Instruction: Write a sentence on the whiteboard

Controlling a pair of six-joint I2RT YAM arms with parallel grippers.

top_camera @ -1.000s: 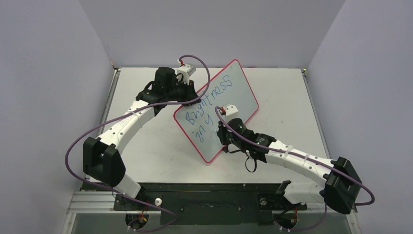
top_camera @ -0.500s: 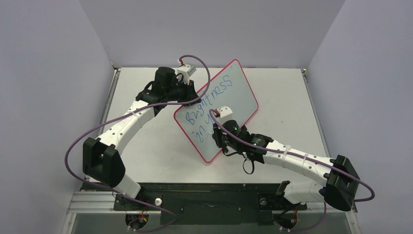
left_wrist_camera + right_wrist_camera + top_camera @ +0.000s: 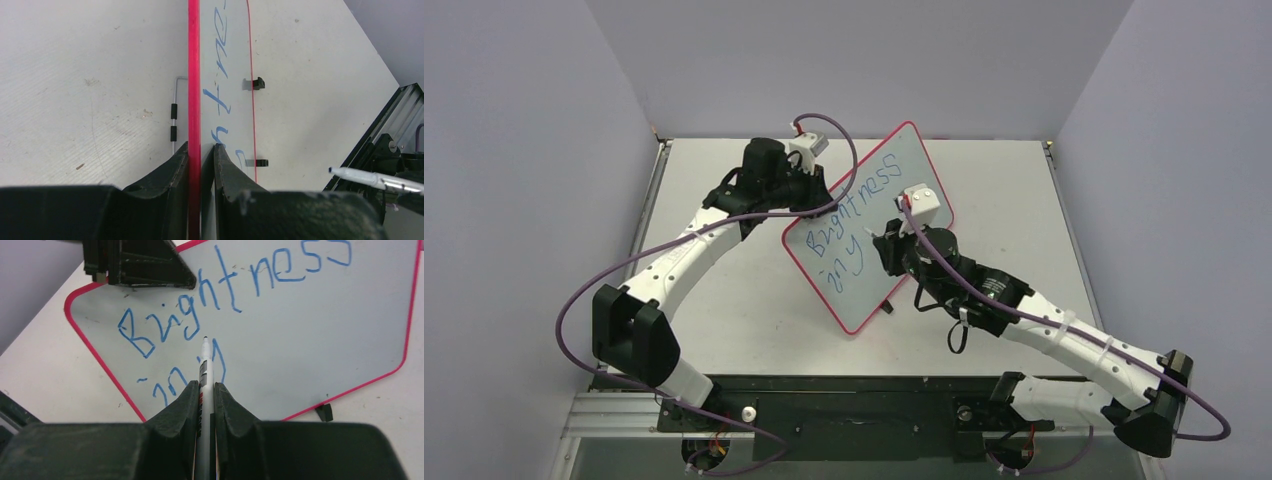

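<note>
— Where is the whiteboard (image 3: 860, 300)?

— It stands propped at a slant on the grey table (image 3: 724, 290), face turned toward the arms. The left gripper (image 3: 201, 146) clamps its upper-left edge, one finger on each side of the red rim.

— And the right gripper (image 3: 205, 386)?

— It is closed tight on a white marker (image 3: 204, 367), in front of the middle of the board. The marker points at the white face, and its dark tip sits between the two written lines, just over the last stroke of the lower one. Whether the tip touches the board, the views do not settle.

— What does the sentence (image 3: 856, 208) read?

— In blue, "Brightness" runs across the upper line, with "in y" below it. The writing stops beside the marker tip.
</note>
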